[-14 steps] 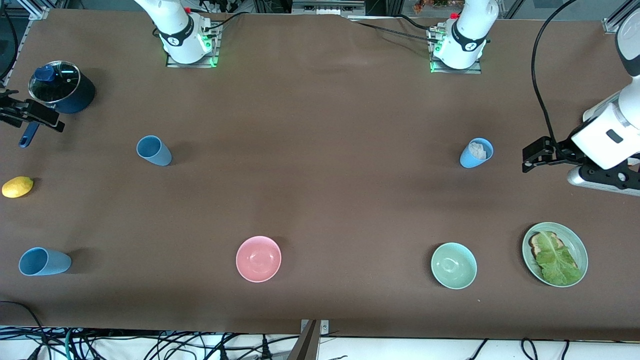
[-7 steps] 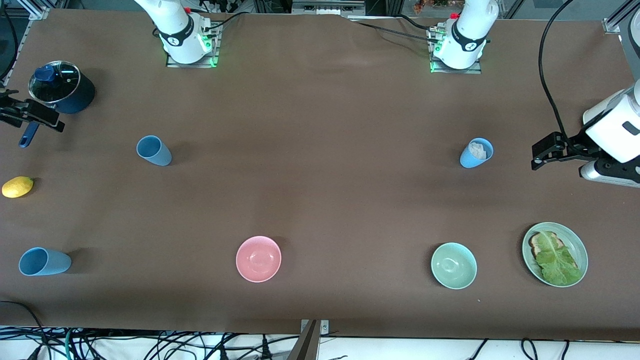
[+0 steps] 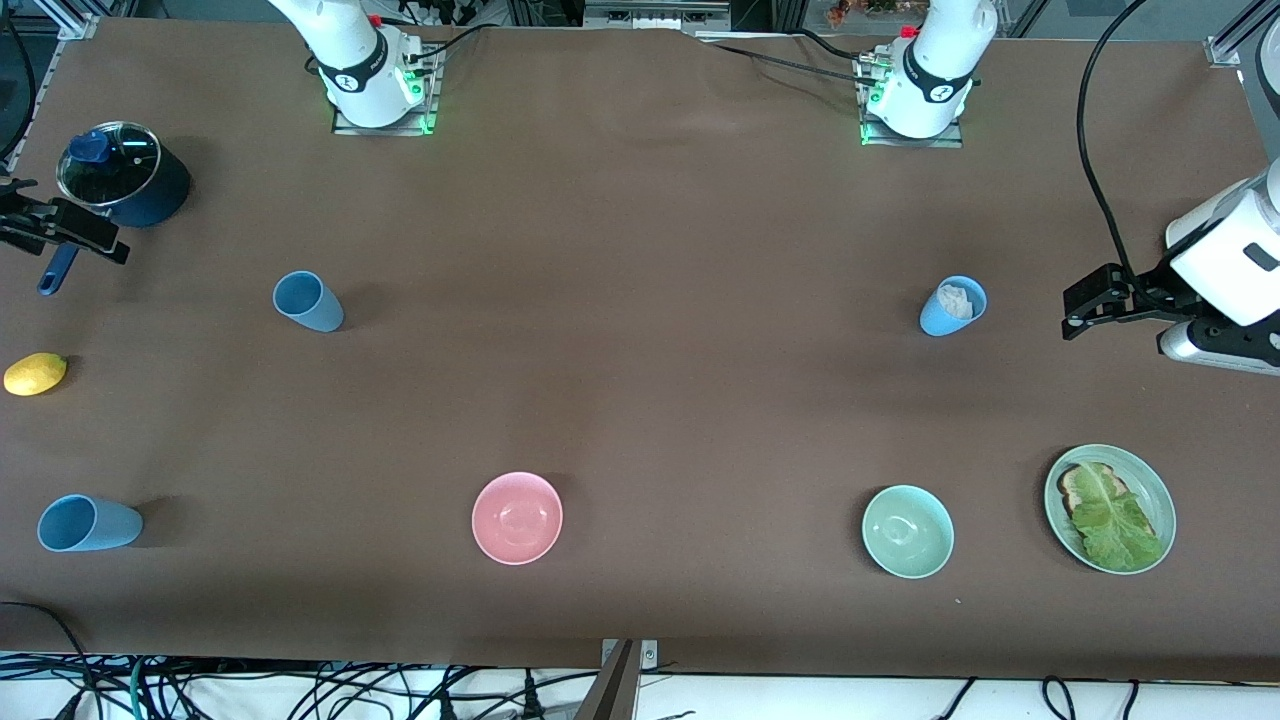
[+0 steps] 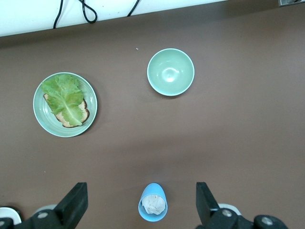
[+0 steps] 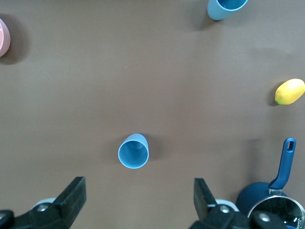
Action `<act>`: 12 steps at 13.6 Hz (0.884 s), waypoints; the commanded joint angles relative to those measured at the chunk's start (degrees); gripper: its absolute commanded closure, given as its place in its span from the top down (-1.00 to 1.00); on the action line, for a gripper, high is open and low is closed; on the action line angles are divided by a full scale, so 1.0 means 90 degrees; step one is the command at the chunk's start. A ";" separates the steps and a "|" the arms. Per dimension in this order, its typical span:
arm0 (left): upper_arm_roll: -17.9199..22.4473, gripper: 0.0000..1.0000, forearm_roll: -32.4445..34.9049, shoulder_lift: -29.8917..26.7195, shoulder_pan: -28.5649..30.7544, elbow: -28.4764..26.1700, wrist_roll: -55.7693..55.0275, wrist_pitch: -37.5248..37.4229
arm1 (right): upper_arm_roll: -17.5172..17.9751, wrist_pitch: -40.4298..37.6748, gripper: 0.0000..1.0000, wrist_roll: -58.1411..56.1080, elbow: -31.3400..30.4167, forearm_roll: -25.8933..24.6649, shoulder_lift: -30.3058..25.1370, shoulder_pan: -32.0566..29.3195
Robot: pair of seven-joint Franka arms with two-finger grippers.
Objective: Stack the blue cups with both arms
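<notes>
**Q:** While both arms hover at the table's ends, where do things stand?

**A:** Nothing is stacked yet. The right gripper (image 3: 62, 232), fingers spread wide, hangs over the navy pot's handle (image 3: 57, 270) at its own end. The slate-blue cup (image 3: 308, 301) stands upright and untouched, well apart from it and toward the middle. The sky-blue cup (image 3: 952, 306) stands toward the left arm's end with a crumpled white wad (image 3: 957, 299) inside. The left gripper (image 3: 1088, 301), also released, hovers near that cup.

**Q:** What would make the pickups clean?

**A:** Probably centring each open claw over its cup, descending straight and pinching the wall below the rim. The wad may stop one cup nesting fully in the other.
</notes>
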 commanded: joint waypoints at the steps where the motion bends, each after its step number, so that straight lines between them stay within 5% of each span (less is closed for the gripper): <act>1: -0.0040 1.00 -0.0013 -0.0062 0.0046 -0.0061 0.0091 -0.0074 | -0.0012 -0.0050 1.00 -0.0112 -0.0024 0.0040 -0.0062 0.0002; 7: -0.0049 1.00 -0.0013 0.0220 0.0017 -0.0227 0.0120 -0.0572 | -0.0002 -0.0050 1.00 -0.0112 -0.0024 0.0040 -0.0062 0.0002; 12: -0.0049 1.00 -0.0316 0.0320 0.0251 -0.1249 0.0120 0.0627 | -0.0012 -0.0050 1.00 -0.0112 -0.0024 0.0040 -0.0052 0.0002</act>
